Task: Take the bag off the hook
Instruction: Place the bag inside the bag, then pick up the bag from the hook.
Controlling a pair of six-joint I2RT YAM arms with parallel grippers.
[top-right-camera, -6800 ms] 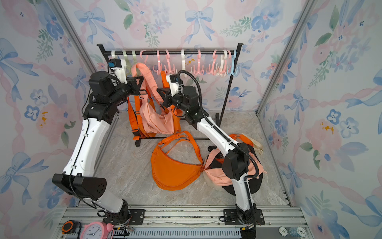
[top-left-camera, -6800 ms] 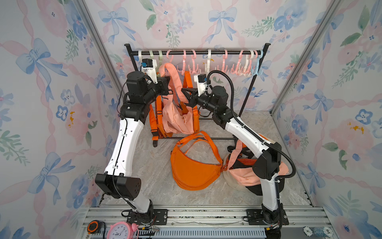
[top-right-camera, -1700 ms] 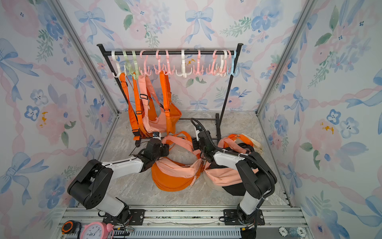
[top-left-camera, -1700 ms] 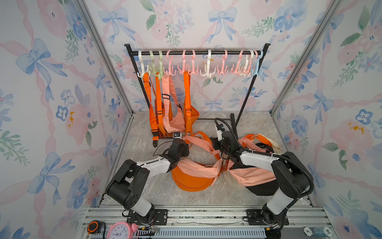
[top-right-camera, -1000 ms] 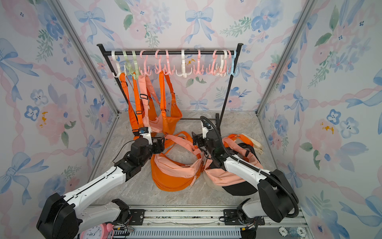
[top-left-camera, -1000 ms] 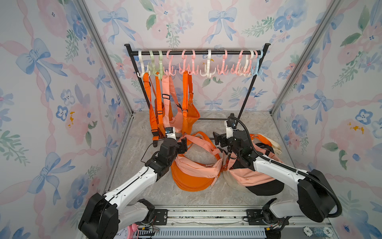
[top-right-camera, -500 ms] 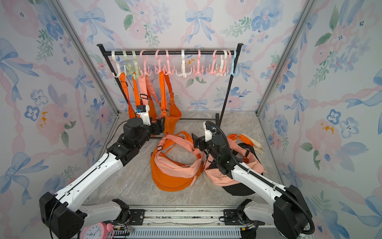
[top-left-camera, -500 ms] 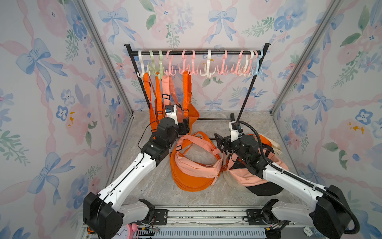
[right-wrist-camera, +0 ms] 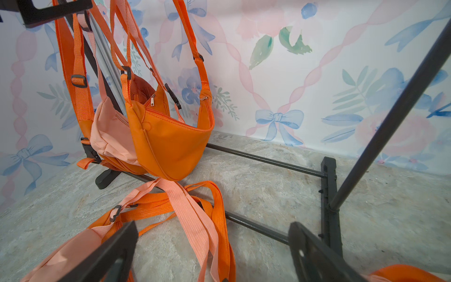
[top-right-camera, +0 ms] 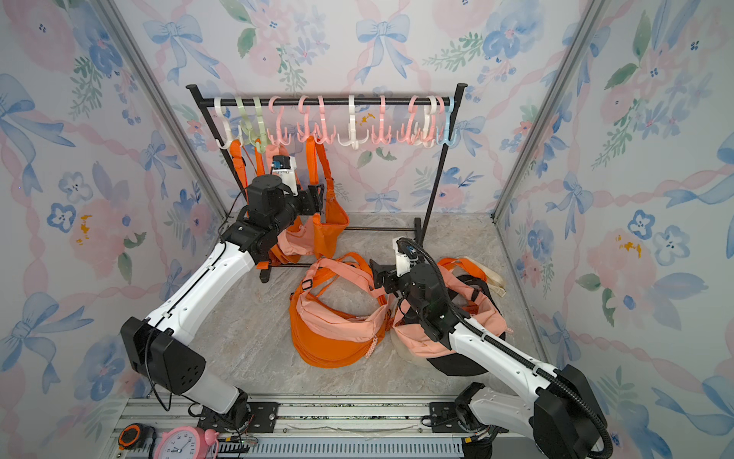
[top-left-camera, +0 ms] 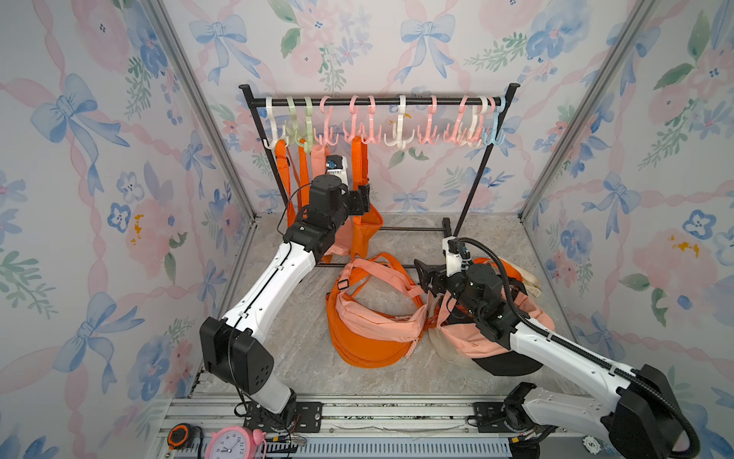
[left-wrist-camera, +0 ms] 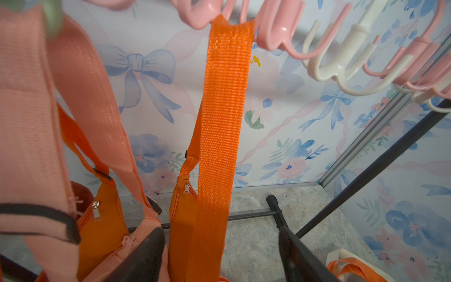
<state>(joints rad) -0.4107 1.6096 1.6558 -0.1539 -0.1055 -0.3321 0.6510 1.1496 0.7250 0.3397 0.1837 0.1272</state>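
Left hand (top-left-camera: 363, 200), spread, apparently straddles the strap (left-wrist-camera: 219, 122) of the hanging bag (top-left-camera: 371, 232) below the rack (top-left-camera: 417, 102); right hand (top-left-camera: 424, 274), spread and empty, hovers before the rack over loose bags (top-left-camera: 369, 341).

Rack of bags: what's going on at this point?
The open left pincer is up at the hanging orange bag, lined up with its strap, which still loops over a pink hook. The open right pincer hangs low over the bags already on the floor, holding nothing.
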